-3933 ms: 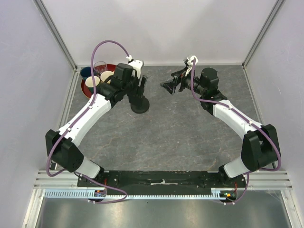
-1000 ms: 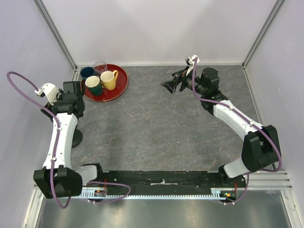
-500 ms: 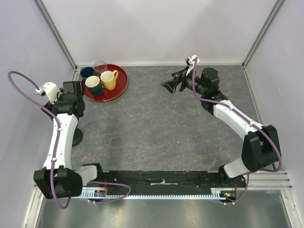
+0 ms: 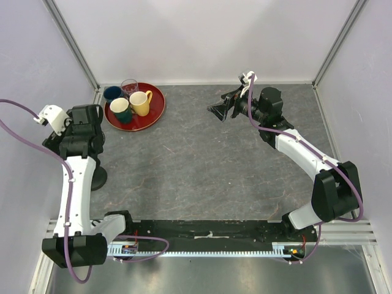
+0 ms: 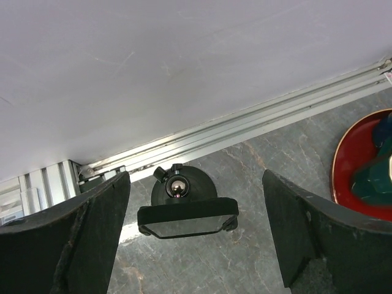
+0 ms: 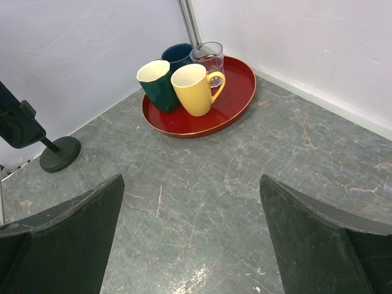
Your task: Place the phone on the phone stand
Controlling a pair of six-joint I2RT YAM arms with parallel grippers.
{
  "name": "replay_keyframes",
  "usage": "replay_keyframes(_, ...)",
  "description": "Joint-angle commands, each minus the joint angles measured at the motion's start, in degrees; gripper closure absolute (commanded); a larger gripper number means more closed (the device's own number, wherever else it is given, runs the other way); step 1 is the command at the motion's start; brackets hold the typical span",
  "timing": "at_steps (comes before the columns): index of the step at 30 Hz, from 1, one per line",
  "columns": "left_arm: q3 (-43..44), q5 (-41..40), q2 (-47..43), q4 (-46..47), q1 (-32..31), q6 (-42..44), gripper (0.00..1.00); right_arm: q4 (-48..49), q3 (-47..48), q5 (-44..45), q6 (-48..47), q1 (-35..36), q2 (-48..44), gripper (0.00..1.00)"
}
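Observation:
The phone stand (image 5: 184, 182) stands on its round disc base at the table's left edge, next to the aluminium rail. A flat glossy black rectangle, the phone (image 5: 187, 219), sits on top of it, held by small tabs at its lower corners. My left gripper (image 5: 196, 177) is open and hangs above the stand, one finger on each side, touching nothing. In the top view only the stand's base (image 4: 98, 177) shows beside the left arm. The stand also shows in the right wrist view (image 6: 60, 156). My right gripper (image 4: 222, 109) is open and empty above the far middle of the table.
A red tray (image 4: 153, 116) at the back left holds a yellow mug (image 4: 141, 101), a dark green mug (image 4: 119, 109), a blue cup and a clear glass. The side wall and rail (image 5: 245, 125) run close behind the stand.
About four seconds ago my left gripper was at the stand in the table's middle; the stand now stands at the left edge. In the last second the left wrist pulled back leftwards. Right arm still.

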Motion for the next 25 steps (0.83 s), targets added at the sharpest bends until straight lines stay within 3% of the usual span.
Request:
replay_keyframes(1, 2.38, 0.21, -1.53, 1.04, 0.15, -0.66, 0.06, 2.19, 1.22, -0.93, 0.25, -0.18, 0.05, 0.02)
replay_keyframes(6, 5.71, 5.74, -4.42, 0.86, 0.32, 1.89, 0.05, 1.93, 1.4, -0.84, 0.25, -0.27, -0.13, 0.02)
replay_keyframes(9, 8.79, 13.11, -7.06, 1.91, 0.24, 2.94, 0.06, -0.17, 2.27, 1.17, -0.01, -0.27, -0.91, 0.02)
replay_keyframes(12, 10.9, 28.47, -9.96, 6.03, 0.24, 5.57, 0.08, -6.93, 4.55, 9.94, -0.8, -0.27, -3.72, 0.02)
replay_keyframes(13, 10.82, 39.57, -12.41, 11.27, 0.24, 6.54, 0.08, -12.08, 5.35, 14.32, -0.63, -0.27, -4.86, 0.02)
replay_keyframes(15, 9.42, 52.01, -15.05, 18.23, 0.24, 7.6, 0.06, -17.9, 8.58, 28.12, 0.6, -0.36, -8.54, 0.02)
replay_keyframes(16, 7.67, 64.86, -16.81, 25.66, 0.24, 7.0, 0.06, -23.42, 9.48, 32.69, 0.87, -0.36, -10.13, 0.02)
replay_keyframes(19, 6.6, 85.47, -16.31, 38.78, 0.15, -0.37, 0.05, -28.21, 9.67, 45.54, -1.06, -0.36, -20.22, 0.02)
replay_keyframes(21, 7.47, 95.52, -15.07, 42.68, 0.24, -6.35, 0.05, -30.31, 9.13, 50.11, -2.29, -0.27, -28.49, 0.02)
replay_keyframes(25, 7.83, 103.74, -14.45, 50.16, -0.03, -11.73, 0.05, -38.67, 12.3, 52.26, -2.64, -0.27, -39.9, 0.02)
